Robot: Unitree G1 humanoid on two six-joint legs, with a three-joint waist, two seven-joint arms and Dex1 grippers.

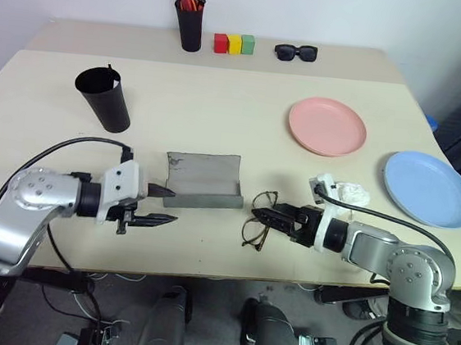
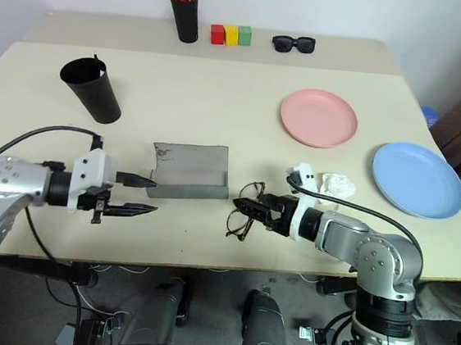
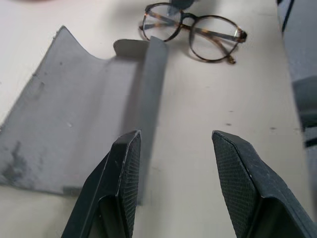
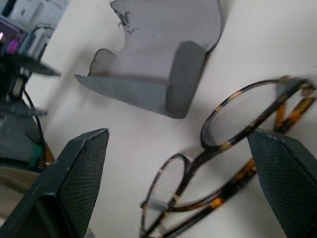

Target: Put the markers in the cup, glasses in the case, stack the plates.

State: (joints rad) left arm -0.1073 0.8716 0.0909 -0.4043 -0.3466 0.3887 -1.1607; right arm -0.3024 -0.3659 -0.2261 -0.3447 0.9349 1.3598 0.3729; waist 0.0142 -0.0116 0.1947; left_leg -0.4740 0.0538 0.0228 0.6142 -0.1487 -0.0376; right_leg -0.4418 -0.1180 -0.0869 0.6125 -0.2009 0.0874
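While nothing is yet held, both arms hover low over the near edge of the surface [image 1: 219, 122], and the job stands as follows.

Case: the grey case [image 1: 202, 181] lies open and empty near the front, lid raised at the back.

Glasses: the glasses [image 1: 258, 219] rest on the surface just right of the case, not yet inside it.

Right gripper: the right gripper [image 1: 268, 218] has its jaws spread wide on either side of the glasses, not closed on them; this looks like the step in hand.

Left gripper: the left gripper [image 1: 159, 206] stands parted beside the case's left end, one finger over the case edge, gripping nothing.

Plates: the pink plate [image 1: 327, 126] and the blue plate [image 1: 428, 188] lie well apart on the right, unstacked.

Cup: the black cup [image 1: 104, 98] stands upright at left; a thin dark tip shows at its rim, so the markers may already be in it, though I cannot tell.

Left to do: glasses into case, plates stacked.
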